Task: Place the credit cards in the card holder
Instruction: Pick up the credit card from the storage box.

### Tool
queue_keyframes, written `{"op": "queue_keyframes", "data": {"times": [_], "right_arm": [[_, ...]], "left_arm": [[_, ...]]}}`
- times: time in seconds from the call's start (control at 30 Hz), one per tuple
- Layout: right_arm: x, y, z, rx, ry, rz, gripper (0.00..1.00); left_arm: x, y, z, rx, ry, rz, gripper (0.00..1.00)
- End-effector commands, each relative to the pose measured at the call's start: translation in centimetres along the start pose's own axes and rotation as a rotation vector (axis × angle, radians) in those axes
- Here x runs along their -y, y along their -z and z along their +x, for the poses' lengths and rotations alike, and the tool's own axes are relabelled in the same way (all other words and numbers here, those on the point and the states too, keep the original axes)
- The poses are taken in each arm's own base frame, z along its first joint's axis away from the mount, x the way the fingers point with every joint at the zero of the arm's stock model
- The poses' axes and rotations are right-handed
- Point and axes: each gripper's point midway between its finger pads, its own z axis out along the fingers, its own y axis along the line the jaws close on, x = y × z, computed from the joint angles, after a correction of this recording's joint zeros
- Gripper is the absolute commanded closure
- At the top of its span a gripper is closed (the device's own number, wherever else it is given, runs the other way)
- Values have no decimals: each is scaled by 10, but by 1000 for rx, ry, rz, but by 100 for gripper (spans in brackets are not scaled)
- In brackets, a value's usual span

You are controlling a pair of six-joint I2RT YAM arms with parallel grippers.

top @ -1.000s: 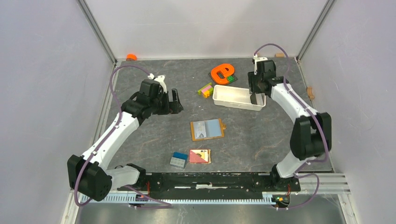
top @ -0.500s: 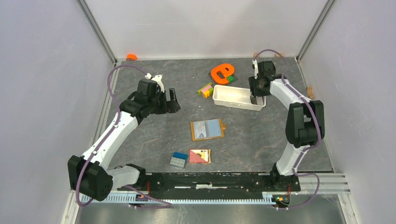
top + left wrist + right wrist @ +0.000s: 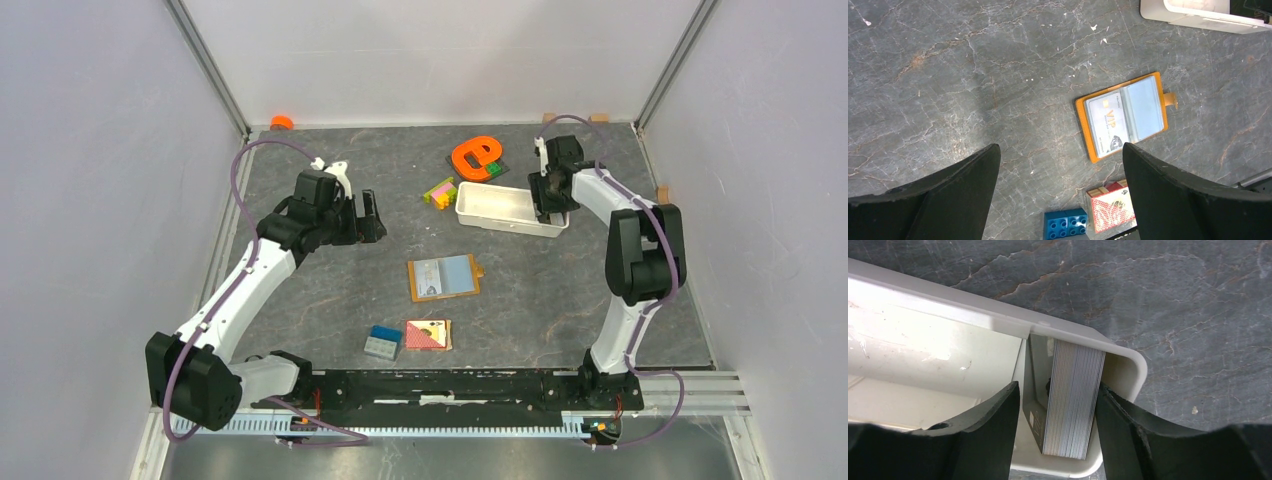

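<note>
left gripper hanging wide open, empty; right gripper straddling thin-edged stack of credit cards in glossy white tray, lower centre; grip unclear; tan leather-like card holder lying open

Tray: white, rectangular, right end under the right pincer.
Orange letter: flat, beyond the tray, left of the right pincer.
Small bricks: pink, yellow, green; between both pincers, just beside the tray's left end.
Blue-and-grey brick: well nearer than the left pincer.
Red-and-tan tile: just right of that brick.
Orange cap: far corner, beyond the left pincer.
</note>
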Motion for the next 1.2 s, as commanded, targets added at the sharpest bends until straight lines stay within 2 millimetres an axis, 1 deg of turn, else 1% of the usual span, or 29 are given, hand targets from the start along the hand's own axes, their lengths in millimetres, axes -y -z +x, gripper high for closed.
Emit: {"op": "queue_keyframes", "data": {"times": [0.0,0.1,0.2,0.57,0.67,1.07,1.17], "right_arm": [[0,-3,-12,20,8,-14,39],[-5,-6,-11,12,7,-43,39],[-10,-4,-12,12,8,-68,39],[-10,22,-32,83,-7,-97,40],[-14,26,-35,96,-12,-133,40],[-13,35,-37,105,-14,-138,42],[-11,37,-37,107,-18,-135,44]], "left_arm": [[-2,-1,-2,4,-38,11,2],[-2,-1,-2,4,-38,11,2],[-2,-1,-1,4,-38,11,2],[-4,-1,-1,5,-36,3,2],[-5,-1,-1,4,-36,2,2],[-6,-1,-2,7,-37,-3,2],[-7,-2,-2,6,-35,-6,2]]}}
